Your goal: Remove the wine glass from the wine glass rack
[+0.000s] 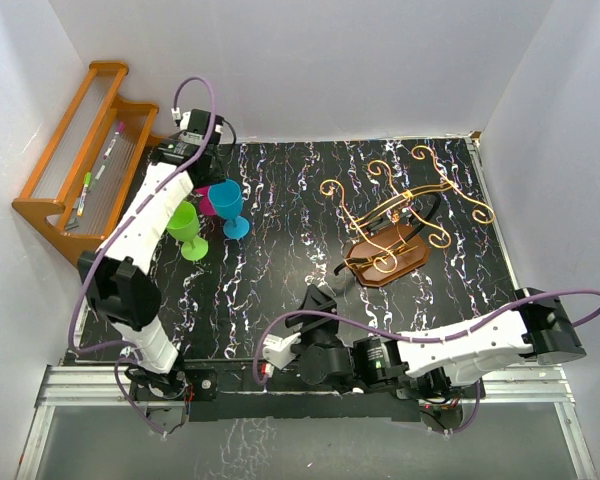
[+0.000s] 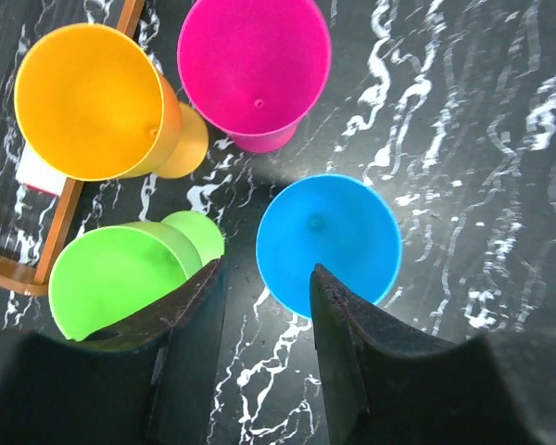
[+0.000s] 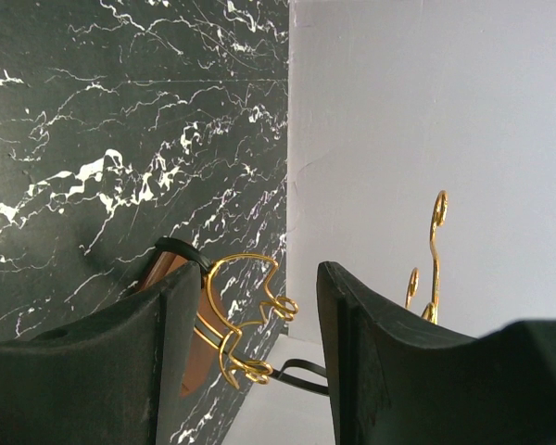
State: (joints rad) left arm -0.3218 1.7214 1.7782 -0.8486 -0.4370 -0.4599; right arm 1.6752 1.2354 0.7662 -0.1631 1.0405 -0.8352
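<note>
A blue wine glass (image 2: pixel 338 232) stands upright on the black marble table, just ahead of my left gripper (image 2: pixel 266 269), which is open with only bare table between its fingers. Its right finger overlaps the glass's near rim in the left wrist view. From above, the blue wine glass (image 1: pixel 227 200) is at the table's left. The wine glass rack (image 1: pixel 385 255), gold wire scrolls on a dark brown base, stands at the right with no glass on it. My right gripper (image 3: pixel 258 269) is open and empty, well above the table near the front, facing the rack's gold wire (image 3: pixel 246 315).
Green (image 2: pixel 111 278), magenta (image 2: pixel 255 60) and orange (image 2: pixel 88 97) glasses stand close around the blue one. An orange-brown wooden stepped shelf (image 1: pixel 80 160) with pens on it leans at the far left. White walls enclose the table on three sides.
</note>
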